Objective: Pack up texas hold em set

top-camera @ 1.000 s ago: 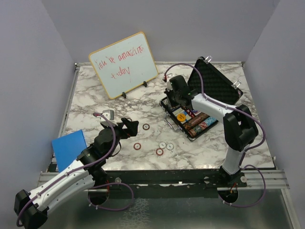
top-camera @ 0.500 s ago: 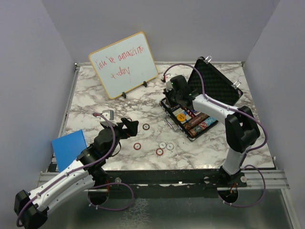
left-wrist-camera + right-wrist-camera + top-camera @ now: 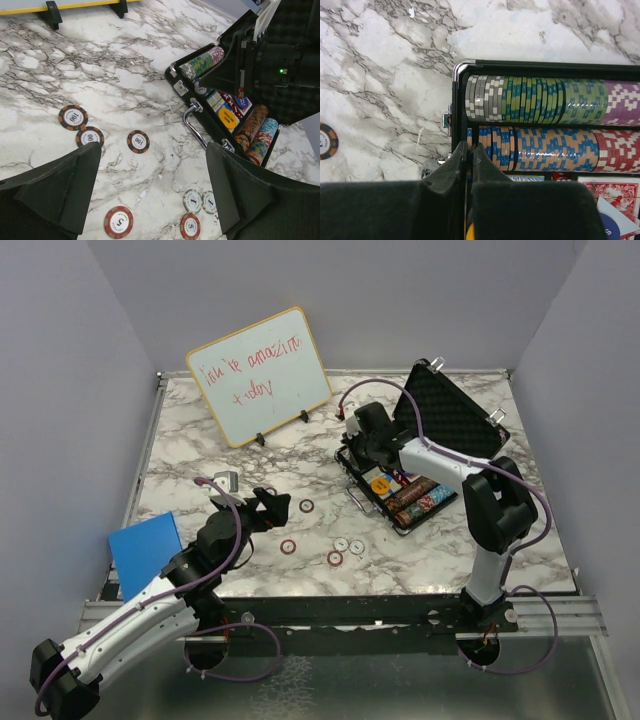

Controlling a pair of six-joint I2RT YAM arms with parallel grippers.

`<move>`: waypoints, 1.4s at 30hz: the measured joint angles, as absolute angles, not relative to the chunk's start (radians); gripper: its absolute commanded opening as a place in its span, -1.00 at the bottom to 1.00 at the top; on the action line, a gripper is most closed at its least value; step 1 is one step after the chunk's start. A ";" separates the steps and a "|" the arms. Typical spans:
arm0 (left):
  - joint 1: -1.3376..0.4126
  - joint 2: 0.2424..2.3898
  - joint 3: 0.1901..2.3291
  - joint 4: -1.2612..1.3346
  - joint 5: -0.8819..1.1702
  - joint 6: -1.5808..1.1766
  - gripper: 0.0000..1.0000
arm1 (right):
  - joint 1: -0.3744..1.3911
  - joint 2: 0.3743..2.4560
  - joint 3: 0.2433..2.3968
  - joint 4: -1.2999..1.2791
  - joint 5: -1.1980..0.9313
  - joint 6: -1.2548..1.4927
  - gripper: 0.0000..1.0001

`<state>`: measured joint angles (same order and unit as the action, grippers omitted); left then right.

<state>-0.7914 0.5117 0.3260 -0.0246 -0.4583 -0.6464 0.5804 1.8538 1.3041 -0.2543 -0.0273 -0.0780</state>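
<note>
The black briefcase [image 3: 347, 466] lies open at the right, its foam lid [image 3: 455, 420] raised. It holds rows of multicoloured poker chips [image 3: 535, 99], a red card deck [image 3: 612, 195] and an orange-yellow disc [image 3: 381, 483]. My right gripper [image 3: 469, 147] is inside the case at the left end of the blue-and-orange chip row [image 3: 545, 149], shut and empty. My left gripper [image 3: 155, 195] is open and empty above several loose chips [image 3: 138, 141] on the marble. Red dice are visible in the case.
The wood-framed whiteboard [image 3: 258, 375] stands at the back left. A blue pad [image 3: 145, 545] lies at the table's near left edge. The case handle [image 3: 192, 125] sticks out toward the loose chips [image 3: 335, 558]. Several chips lie left of the case.
My right gripper has shifted slightly lower inside the case. The left arm and the loose chips have not moved.
</note>
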 measured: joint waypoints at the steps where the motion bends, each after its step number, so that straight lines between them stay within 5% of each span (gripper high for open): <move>1: -0.791 0.512 0.325 -0.025 -0.458 -0.646 0.86 | 0.580 1.861 1.304 -0.258 -0.027 -0.083 -0.64; 5: -0.791 0.515 0.324 -0.025 -0.458 -0.646 0.86 | 0.580 1.872 1.308 -0.271 -0.026 -0.089 -0.37; 19: -0.791 0.516 0.323 -0.025 -0.459 -0.647 0.86 | 0.580 1.794 1.311 -0.337 -0.020 -0.007 -0.17; 28: -0.791 0.516 0.323 -0.028 -0.462 -0.656 0.97 | 0.621 1.581 1.236 -0.482 -0.025 0.147 0.31; 42: -0.791 0.521 0.323 -0.051 -0.508 -0.686 0.98 | 0.903 1.581 1.100 -0.631 0.096 0.450 0.41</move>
